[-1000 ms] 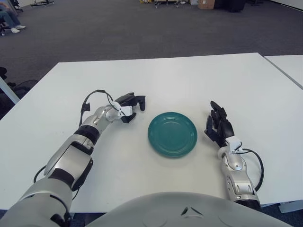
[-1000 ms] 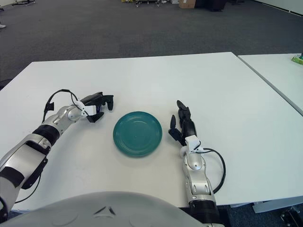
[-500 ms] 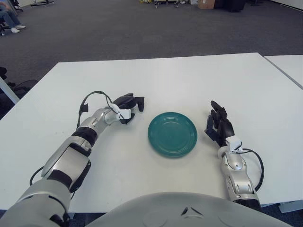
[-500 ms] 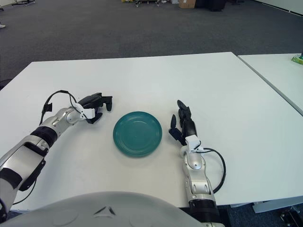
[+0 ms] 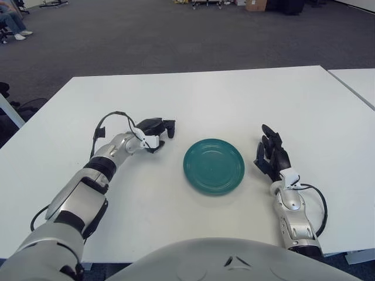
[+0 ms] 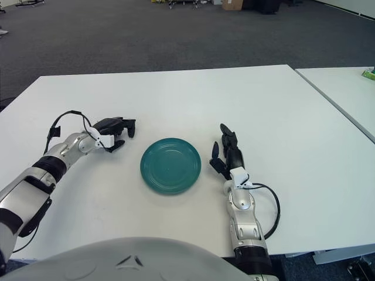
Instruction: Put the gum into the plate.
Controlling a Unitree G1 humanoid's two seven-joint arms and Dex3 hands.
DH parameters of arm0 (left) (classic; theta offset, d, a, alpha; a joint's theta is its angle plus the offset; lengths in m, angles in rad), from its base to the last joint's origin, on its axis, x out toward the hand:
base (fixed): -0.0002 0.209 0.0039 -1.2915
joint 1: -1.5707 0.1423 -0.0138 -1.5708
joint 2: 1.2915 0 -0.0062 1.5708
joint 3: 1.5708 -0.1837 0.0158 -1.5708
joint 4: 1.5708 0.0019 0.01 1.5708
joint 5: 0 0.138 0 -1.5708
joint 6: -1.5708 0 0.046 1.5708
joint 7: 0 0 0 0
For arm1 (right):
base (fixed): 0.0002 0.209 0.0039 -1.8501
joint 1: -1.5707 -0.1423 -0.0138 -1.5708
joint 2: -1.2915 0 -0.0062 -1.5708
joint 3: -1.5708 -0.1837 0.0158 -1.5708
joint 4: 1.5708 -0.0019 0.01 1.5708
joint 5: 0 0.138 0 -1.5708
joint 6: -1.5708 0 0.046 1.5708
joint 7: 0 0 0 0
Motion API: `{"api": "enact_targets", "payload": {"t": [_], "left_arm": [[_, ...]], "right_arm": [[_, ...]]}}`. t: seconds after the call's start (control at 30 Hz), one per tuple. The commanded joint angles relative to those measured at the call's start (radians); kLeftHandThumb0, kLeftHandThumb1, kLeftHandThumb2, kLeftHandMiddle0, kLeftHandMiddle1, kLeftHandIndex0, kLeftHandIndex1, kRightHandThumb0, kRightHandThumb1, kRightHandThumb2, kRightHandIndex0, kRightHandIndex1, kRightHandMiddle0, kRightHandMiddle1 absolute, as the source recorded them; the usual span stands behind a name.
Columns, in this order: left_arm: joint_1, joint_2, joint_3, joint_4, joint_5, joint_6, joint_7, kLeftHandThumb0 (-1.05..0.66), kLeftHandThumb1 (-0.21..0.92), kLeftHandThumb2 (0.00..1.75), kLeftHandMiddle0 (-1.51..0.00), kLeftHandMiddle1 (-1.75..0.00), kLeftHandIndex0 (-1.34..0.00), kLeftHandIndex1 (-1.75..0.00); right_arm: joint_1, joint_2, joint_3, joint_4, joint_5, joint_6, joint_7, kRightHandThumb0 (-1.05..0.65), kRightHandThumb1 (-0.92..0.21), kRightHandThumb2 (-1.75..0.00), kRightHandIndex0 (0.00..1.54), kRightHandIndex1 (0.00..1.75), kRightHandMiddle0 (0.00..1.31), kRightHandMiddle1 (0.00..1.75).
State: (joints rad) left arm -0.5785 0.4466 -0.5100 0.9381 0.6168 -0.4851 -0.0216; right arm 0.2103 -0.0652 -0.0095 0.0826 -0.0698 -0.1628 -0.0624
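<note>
A teal plate (image 5: pixel 214 165) lies on the white table (image 5: pixel 234 99) in front of me, and nothing shows inside it. My left hand (image 5: pixel 157 132) hovers low over the table just left of the plate, its black fingers curled in. No gum shows anywhere on the table or in the plate, and the inside of the curled left hand is hidden. My right hand (image 5: pixel 270 155) shows just right of the plate, fingers straight and spread, holding nothing.
A second white table (image 5: pixel 357 82) stands to the right across a narrow gap, with a small green object (image 6: pixel 368 73) at its far edge. A black cable (image 5: pixel 108 120) loops over my left wrist. Grey carpet lies beyond the table.
My left hand has drawn back to the left, away from the plate, with its fingers still curled. The plate and my right hand have not moved.
</note>
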Motion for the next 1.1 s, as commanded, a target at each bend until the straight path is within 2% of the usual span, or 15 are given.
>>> {"api": "enact_targets", "payload": {"t": [0.0, 0.07, 0.17, 0.27, 0.6, 1.07], "left_arm": [[0.051, 0.006, -0.017, 0.005, 0.034, 0.058, -0.006, -0.94, 0.89, 0.34, -0.1, -0.4, -0.02, -1.05], [0.055, 0.006, -0.017, -0.006, 0.044, 0.08, 0.007, -1.0, 0.91, 0.34, -0.06, -0.2, -0.01, -0.77], [0.06, 0.01, -0.02, -0.021, 0.064, 0.105, 0.041, -1.03, 0.92, 0.37, -0.02, -0.07, 0.0, -0.55], [0.064, 0.014, -0.022, -0.033, 0.08, 0.116, 0.061, -1.04, 0.92, 0.39, -0.01, -0.02, 0.0, -0.43], [0.065, 0.017, -0.017, -0.035, 0.103, 0.133, 0.092, -1.05, 0.92, 0.41, 0.0, 0.0, 0.0, -0.28], [0.06, 0.03, -0.018, -0.036, 0.117, 0.144, 0.102, -1.05, 0.92, 0.41, 0.0, 0.0, 0.0, -0.21]], "right_arm": [[0.027, 0.003, -0.001, 0.054, 0.002, 0.053, 0.009, -0.74, -0.92, -0.93, 0.14, 0.01, 0.0, 0.41], [0.027, 0.004, -0.001, 0.054, 0.002, 0.054, 0.009, -0.74, -0.92, -0.92, 0.14, 0.01, 0.0, 0.41], [0.025, 0.005, 0.0, 0.057, 0.002, 0.057, 0.009, -0.73, -0.92, -0.92, 0.14, 0.0, 0.0, 0.41], [0.025, 0.004, 0.001, 0.055, 0.004, 0.061, 0.013, -0.74, -0.92, -0.92, 0.14, 0.0, 0.0, 0.42], [0.022, 0.003, 0.0, 0.059, 0.006, 0.063, 0.022, -0.75, -0.92, -0.93, 0.14, 0.0, 0.0, 0.39], [0.017, 0.003, 0.0, 0.063, 0.014, 0.064, 0.041, -0.75, -0.92, -0.93, 0.13, 0.0, 0.0, 0.36]]}}
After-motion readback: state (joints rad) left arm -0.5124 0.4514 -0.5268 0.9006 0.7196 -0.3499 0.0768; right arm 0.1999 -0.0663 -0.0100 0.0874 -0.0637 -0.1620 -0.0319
